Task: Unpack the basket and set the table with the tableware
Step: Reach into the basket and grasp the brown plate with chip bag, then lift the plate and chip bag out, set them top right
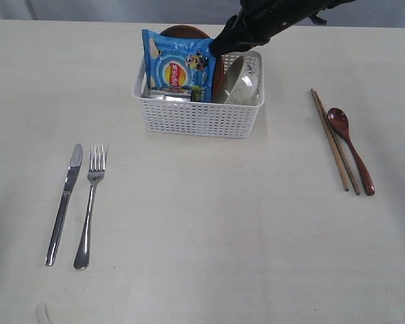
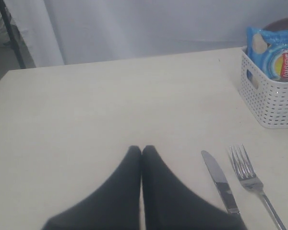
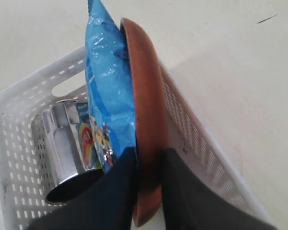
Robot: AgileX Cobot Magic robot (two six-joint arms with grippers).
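– Knife (image 1: 63, 206) and fork (image 1: 90, 209) lie nearest, side by side on the table (image 1: 223, 236) with a small gap between them, the fork on the right. What else is laid out?

– Off to the right are the chopsticks (image 1: 334, 142), with a dark red spoon (image 1: 351, 152) just beside them, on their outer side.

– And the basket (image 1: 199, 121)?

– It stands toward the back of the table, about midway across. A blue snack packet (image 1: 177, 67) stands upright in it. Behind that a brown plate (image 3: 146, 96) stands on edge, between the packet and the basket's wall. A shiny cup (image 3: 62, 143) lies on its side next to the packet, and a pale bowl (image 1: 243, 84) leans tilted at the right end.

– Your claws?

– My right claw (image 3: 149, 152) is above the basket. One finger is slipped between the packet and the plate, and the other is on the plate's far face. I am pinching the packet and the plate's rim together. My left claw (image 2: 142, 147) is pressed together with nothing in it. It is over bare table, near the knife and well apart from the basket.
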